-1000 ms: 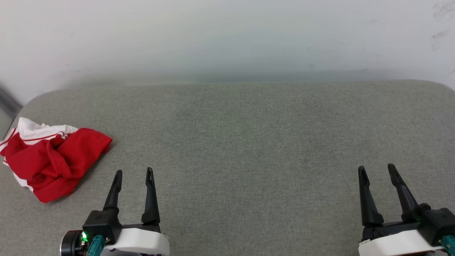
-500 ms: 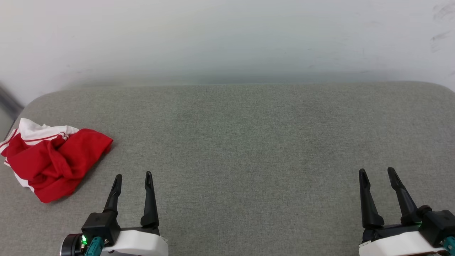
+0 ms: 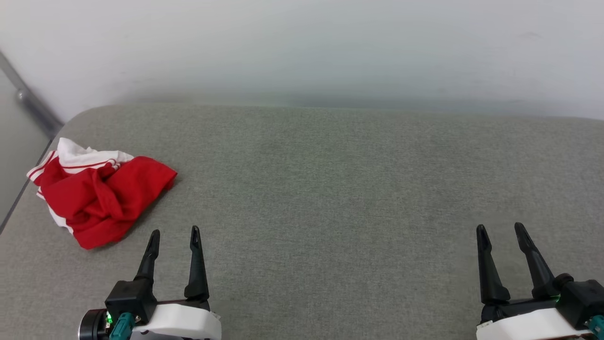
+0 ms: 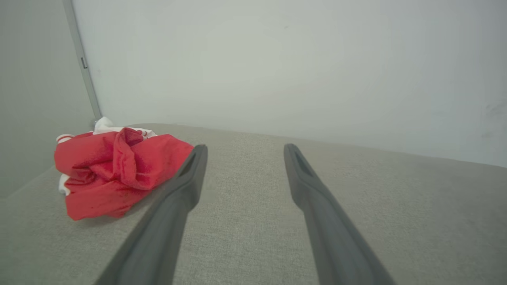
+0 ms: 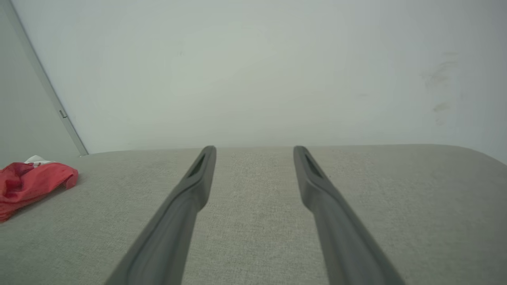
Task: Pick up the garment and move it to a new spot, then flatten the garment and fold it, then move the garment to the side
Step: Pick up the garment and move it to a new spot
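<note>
So the crumpled red soft-fabric jersey shirt (image 3: pixel 101 198) with white striped sleeves sits by the left edge of the grey fabric-covered table (image 3: pixel 330 189) near its far corner, the left tool (image 3: pixel 174 232) is just right of it toward the front edge, fingers apart and empty, and the right tool (image 3: pixel 500 227) is way over by the front right corner, same deal.

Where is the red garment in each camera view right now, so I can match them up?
Head view: the garment lies crumpled at the left, ahead and to the left of the left gripper.
Left wrist view: the garment is at mid-left, beside the finger on that side.
Right wrist view: the garment is at the far left edge, partly cut off.
Shared landmark: the grey wall strip just behind the garment.
</note>
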